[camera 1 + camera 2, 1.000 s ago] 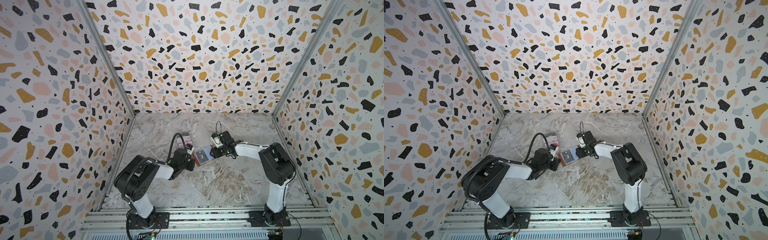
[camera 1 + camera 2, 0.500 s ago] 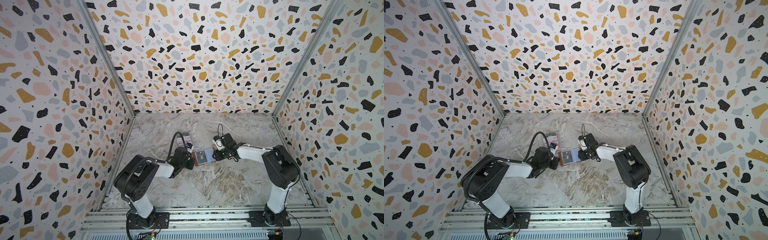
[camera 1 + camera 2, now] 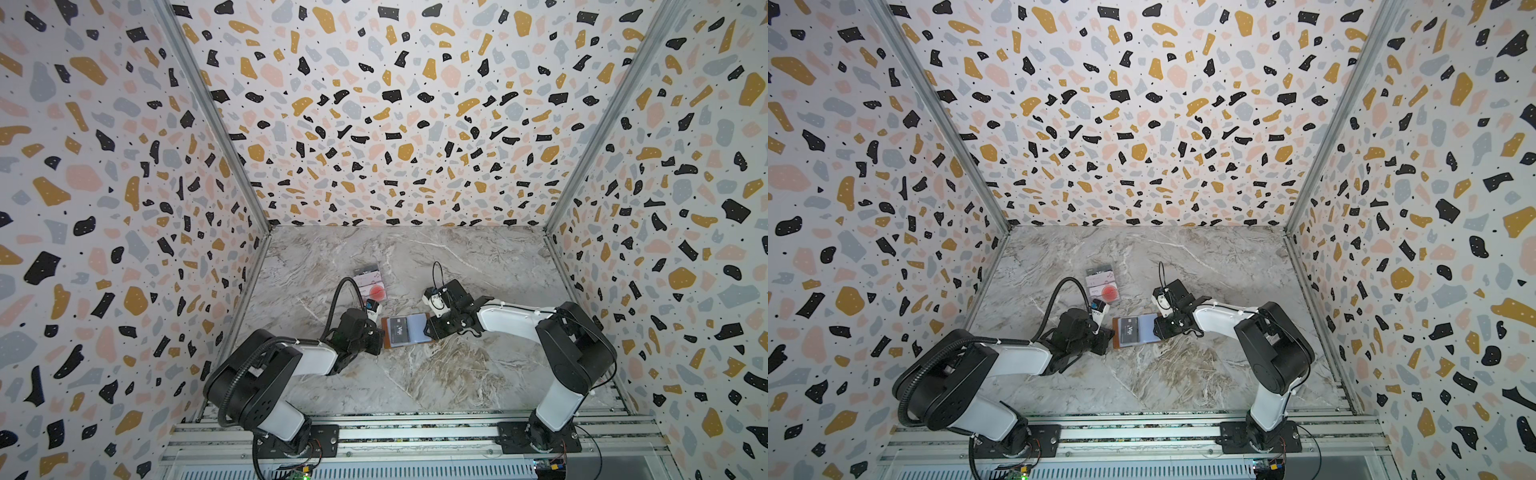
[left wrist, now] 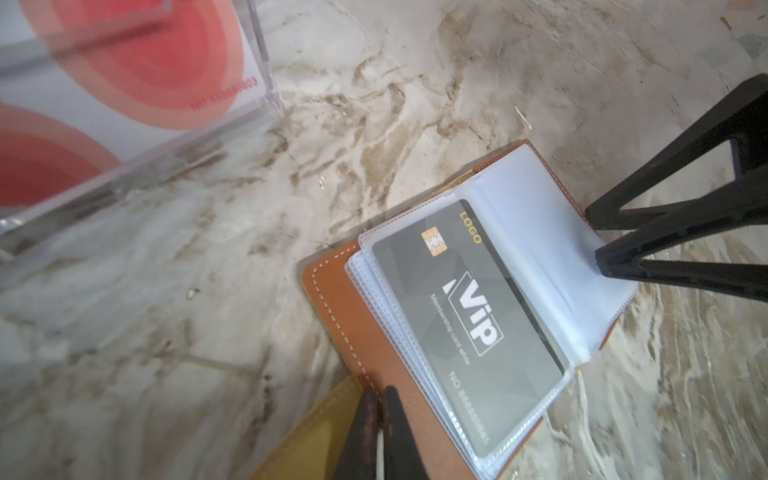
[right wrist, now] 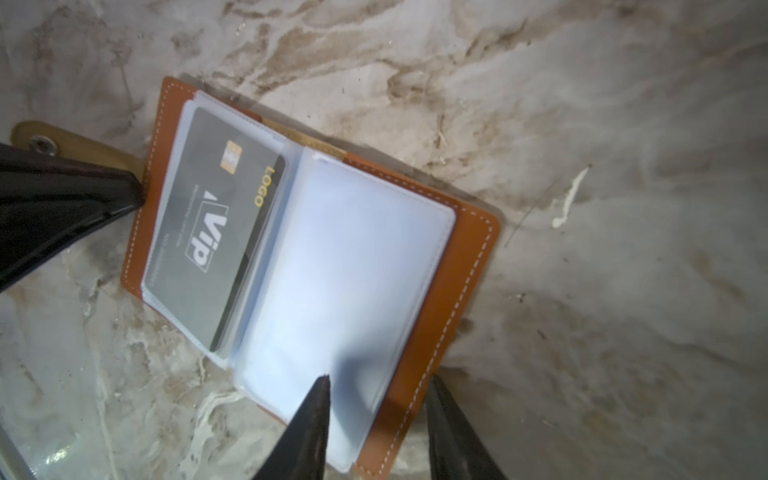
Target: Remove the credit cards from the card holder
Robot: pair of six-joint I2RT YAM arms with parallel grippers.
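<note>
Clamping card holder (image 4: 345, 324) by strap (image 5: 83, 143), left tool (image 4: 376, 399) closed; right tool (image 5: 378, 380) half-open astride opposite edge.

The marbled grey-and-tan worktop (image 3: 457, 374) carried two things. Near its middle a brown leather card holder (image 3: 405, 330) lay open and flat, covers down and clear sleeves facing up. A grey card (image 4: 465, 316) showed in the sleeve on its 9 o'clock page. The holder's strap (image 5: 62, 145) rested on the worktop off that same 9 o'clock edge. At about 11 o'clock from the holder, and apart from it, sat a clear plastic case (image 4: 266, 66). White cards (image 3: 376, 291) with red circles showed through it.
</note>
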